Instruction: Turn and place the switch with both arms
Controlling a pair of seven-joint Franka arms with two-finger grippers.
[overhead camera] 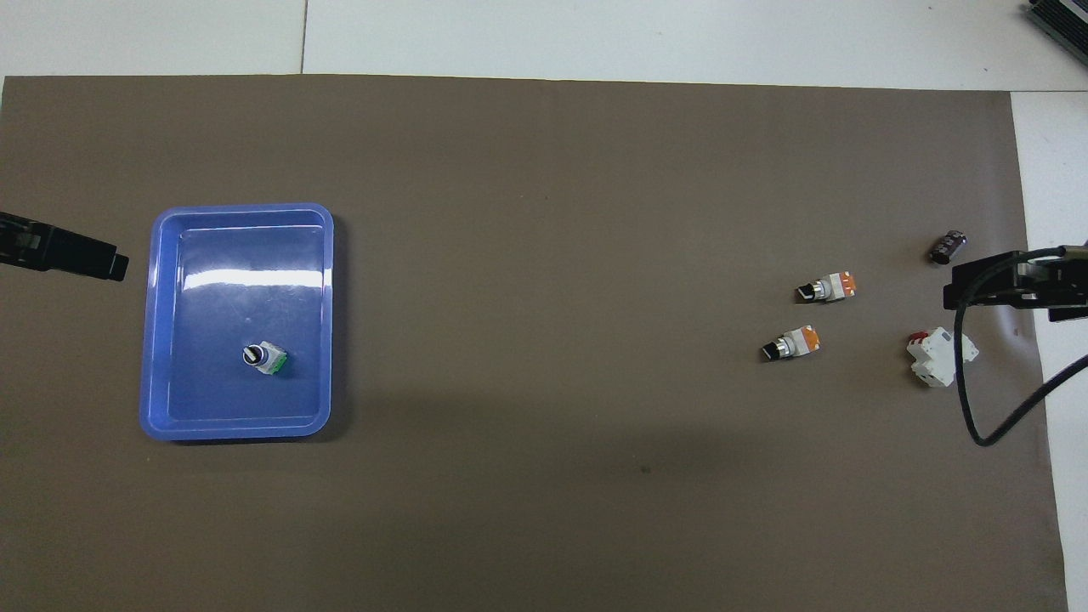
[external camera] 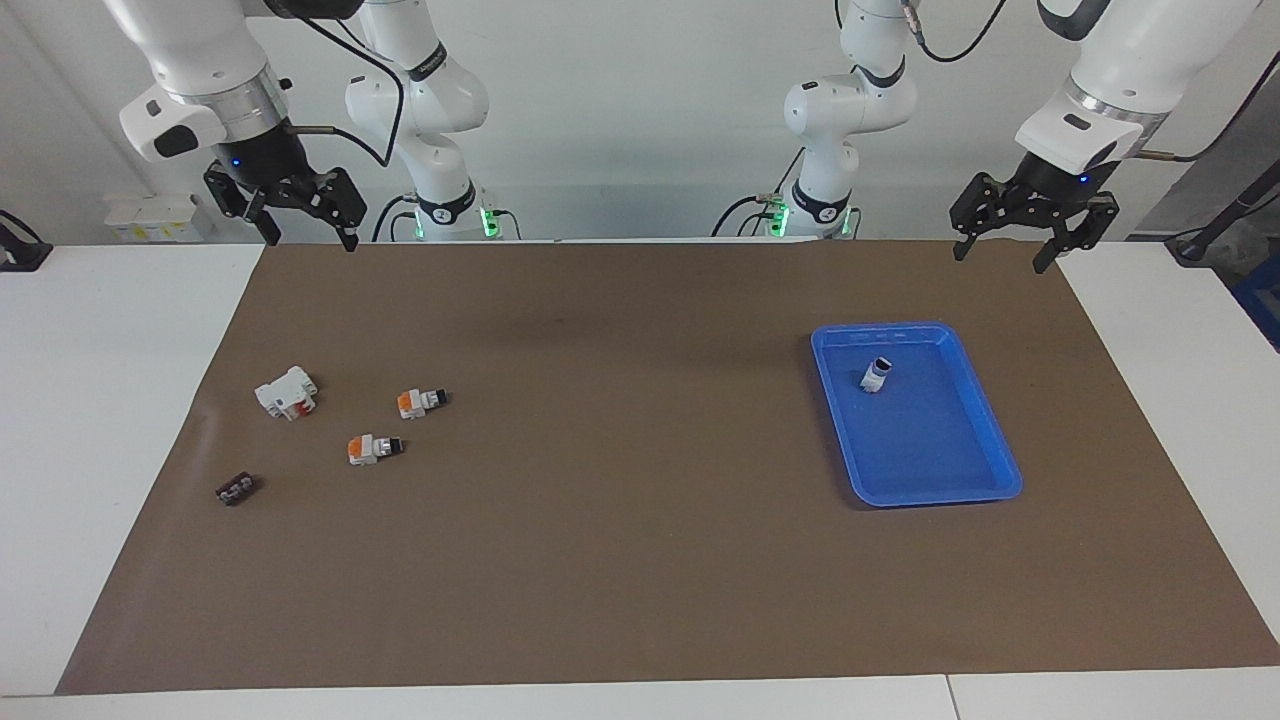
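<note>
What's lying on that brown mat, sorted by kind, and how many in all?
Orange-ended switches: 2
Green-ended switch, in the tray: 1
Blue tray: 1
White block with red part: 1
Small black piece: 1
Total: 6

Plain brown mat [external camera: 640,560] over a white bench [external camera: 110,400]. Glossy blue tray [external camera: 985,480], holding a switch [external camera: 875,375] with white body, black-and-silver tip and, from overhead, a green base. Two more switches [external camera: 420,402] [external camera: 373,449] with orange ends, white middles, black tips. White breaker block [external camera: 286,392] with a red part. Small black piece [external camera: 236,489]. White arms with dark grey joints, black left hand [external camera: 1030,215] and black right hand [external camera: 285,195].
</note>
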